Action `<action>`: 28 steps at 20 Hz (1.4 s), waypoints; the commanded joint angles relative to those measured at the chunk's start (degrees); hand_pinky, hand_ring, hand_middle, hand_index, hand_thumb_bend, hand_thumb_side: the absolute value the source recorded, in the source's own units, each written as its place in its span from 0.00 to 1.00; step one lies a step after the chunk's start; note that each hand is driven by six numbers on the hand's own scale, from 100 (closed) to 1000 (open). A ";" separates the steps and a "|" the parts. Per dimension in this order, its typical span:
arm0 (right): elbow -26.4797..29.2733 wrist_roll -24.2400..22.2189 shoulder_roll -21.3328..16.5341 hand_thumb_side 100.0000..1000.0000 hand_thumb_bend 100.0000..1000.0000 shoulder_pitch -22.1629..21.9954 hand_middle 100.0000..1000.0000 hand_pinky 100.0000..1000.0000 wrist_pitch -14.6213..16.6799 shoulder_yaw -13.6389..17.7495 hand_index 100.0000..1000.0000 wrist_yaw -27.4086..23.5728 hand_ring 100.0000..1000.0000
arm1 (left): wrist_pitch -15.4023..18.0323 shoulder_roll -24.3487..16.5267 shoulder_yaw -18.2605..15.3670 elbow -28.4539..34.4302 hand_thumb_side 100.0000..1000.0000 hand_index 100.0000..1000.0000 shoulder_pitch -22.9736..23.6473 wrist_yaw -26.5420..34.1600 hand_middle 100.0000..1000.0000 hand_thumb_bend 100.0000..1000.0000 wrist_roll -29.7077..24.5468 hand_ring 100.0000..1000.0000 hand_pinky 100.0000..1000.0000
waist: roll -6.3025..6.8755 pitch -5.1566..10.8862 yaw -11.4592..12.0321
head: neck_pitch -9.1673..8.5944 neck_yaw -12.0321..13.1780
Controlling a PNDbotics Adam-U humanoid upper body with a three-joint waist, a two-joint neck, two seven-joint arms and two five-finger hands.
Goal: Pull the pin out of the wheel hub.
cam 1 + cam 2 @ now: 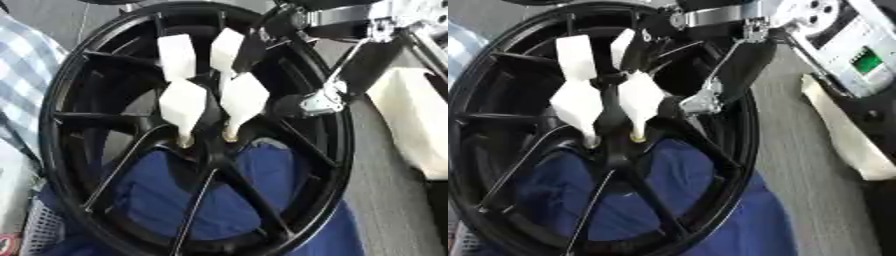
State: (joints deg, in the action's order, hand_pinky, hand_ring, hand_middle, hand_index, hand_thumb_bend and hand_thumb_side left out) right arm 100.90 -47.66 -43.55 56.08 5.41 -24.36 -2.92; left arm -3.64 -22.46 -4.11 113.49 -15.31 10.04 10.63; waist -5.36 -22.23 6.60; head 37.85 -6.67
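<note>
The right robot hand (319, 100) enters from the upper right of the frame and reaches across the wheel rim (52, 100) toward the hub (210, 150). Its black fingers (745, 65) extend downward with a silver joint at their lower end, just right of the white pins; whether the fingers close on anything cannot be determined, since the tips merge with the dark spokes (131, 160). Four white, faceted pins stand in the hub region: two upper pins (178, 56) and two lower pins (182, 107), the lower pair ending in brass-coloured tips (185, 141) seated at the hub centre. The nearest lower-right pin (245, 100) lies just beside the silver joint. The wheel lies flat, filling the centre and left of the frame, over a blue cloth (175, 195) visible through the spokes. Open room exists to the right of the rim on the grey worktop (385, 200), bounded at the right edge by a white block (411, 120). No left robot hand appears.
</note>
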 commanded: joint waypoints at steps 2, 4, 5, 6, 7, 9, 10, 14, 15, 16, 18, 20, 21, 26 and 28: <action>-0.39 -0.17 -0.55 0.31 0.21 0.74 0.73 0.83 0.39 0.47 0.83 0.66 0.78 | 0.03 -0.39 -0.27 1.10 0.58 0.69 -0.65 -0.16 0.65 0.19 -0.15 0.78 0.84 | 0.28 0.88 0.14 | -0.91 -0.20; -0.53 -0.24 -0.51 0.31 0.21 0.76 0.73 0.83 0.45 0.43 0.83 0.83 0.78 | 0.04 -0.37 -0.27 1.10 0.58 0.69 -0.66 -0.18 0.65 0.19 -0.16 0.78 0.84 | 0.26 0.76 0.20 | -0.99 -0.20; -0.60 -0.26 -0.50 0.31 0.21 0.74 0.73 0.83 0.47 0.43 0.83 0.90 0.78 | 0.04 -0.36 -0.26 1.10 0.58 0.69 -0.66 -0.19 0.65 0.19 -0.18 0.78 0.84 | 0.24 0.70 0.23 | -1.01 -0.23; -0.66 -0.27 -0.49 0.31 0.21 0.72 0.73 0.83 0.50 0.43 0.83 0.97 0.78 | 0.03 -0.35 -0.26 1.10 0.58 0.69 -0.67 -0.20 0.65 0.19 -0.19 0.78 0.84 | 0.22 0.66 0.26 | -1.02 -0.23; -0.73 -0.28 -0.49 0.31 0.22 0.69 0.73 0.83 0.52 0.43 0.83 1.05 0.78 | 0.03 -0.34 -0.28 1.10 0.58 0.69 -0.68 -0.21 0.65 0.19 -0.19 0.78 0.84 | 0.20 0.62 0.29 | -1.06 -0.22; -0.84 -0.28 -0.48 0.31 0.22 0.65 0.73 0.83 0.58 0.41 0.83 1.22 0.78 | 0.05 -0.32 -0.31 1.10 0.58 0.69 -0.71 -0.24 0.65 0.19 -0.17 0.78 0.84 | 0.19 0.54 0.34 | -1.16 -0.24; -0.89 -0.29 -0.47 0.31 0.22 0.63 0.73 0.83 0.61 0.40 0.83 1.30 0.78 | 0.05 -0.31 -0.31 1.10 0.58 0.69 -0.72 -0.24 0.65 0.19 -0.16 0.78 0.84 | 0.19 0.49 0.37 | -1.19 -0.27; -1.11 -0.33 -0.37 0.31 0.22 0.63 0.74 0.83 0.67 0.32 0.83 1.59 0.78 | 0.05 -0.30 -0.32 1.10 0.58 0.69 -0.72 -0.27 0.65 0.19 -0.18 0.78 0.84 | 0.18 0.33 0.44 | -1.23 -0.37; -1.14 -0.35 -0.34 0.31 0.22 0.65 0.74 0.83 0.70 0.31 0.83 1.64 0.78 | 0.05 -0.30 -0.31 1.10 0.58 0.69 -0.75 -0.28 0.65 0.19 -0.21 0.78 0.84 | 0.17 0.29 0.47 | -1.26 -0.39; -1.16 -0.38 -0.31 0.31 0.22 0.66 0.74 0.83 0.73 0.30 0.83 1.69 0.78 | 0.06 -0.30 -0.29 1.10 0.58 0.69 -0.78 -0.29 0.65 0.19 -0.24 0.78 0.84 | 0.16 0.26 0.49 | -1.30 -0.40; -1.31 -0.46 -0.28 0.30 0.22 0.71 0.74 0.83 0.78 0.28 0.83 1.88 0.78 | 0.05 -0.31 -0.28 1.10 0.58 0.69 -0.83 -0.33 0.65 0.19 -0.31 0.78 0.84 | 0.14 0.19 0.54 | -1.42 -0.42; -1.52 -0.53 -0.22 0.30 0.23 0.74 0.74 0.83 0.90 0.23 0.83 2.08 0.78 | 0.04 -0.30 -0.28 1.10 0.58 0.69 -0.84 -0.33 0.65 0.19 -0.35 0.78 0.84 | 0.13 0.17 0.56 | -1.45 -0.43; -1.59 -0.55 -0.20 0.30 0.23 0.75 0.74 0.83 0.97 0.21 0.83 2.15 0.78 | 0.03 -0.29 -0.28 1.10 0.58 0.69 -0.84 -0.33 0.65 0.19 -0.37 0.78 0.84 | 0.12 0.14 0.59 | -1.40 -0.46; -2.08 -0.71 -0.15 0.30 0.24 0.52 0.73 0.83 1.35 -0.06 0.82 2.98 0.77 | -0.01 -0.23 -0.31 1.10 0.58 0.69 -0.87 -0.37 0.65 0.19 -0.42 0.78 0.84 | 0.01 -0.13 0.83 | -1.41 -0.72; -1.90 -0.67 -0.51 0.30 0.26 0.05 0.73 0.83 1.47 -0.15 0.82 3.31 0.77 | -0.01 -0.21 -0.30 1.10 0.58 0.68 -0.91 -0.38 0.65 0.19 -0.43 0.78 0.84 | -0.04 -0.24 0.93 | -1.51 -0.79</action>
State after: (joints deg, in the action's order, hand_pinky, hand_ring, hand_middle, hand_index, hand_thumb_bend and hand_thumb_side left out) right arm 98.84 -48.33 -42.79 55.64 6.61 -24.79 -0.11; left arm -3.80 -22.08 -4.11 113.49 -15.65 9.97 10.38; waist -5.71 -23.40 7.49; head 37.12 -7.23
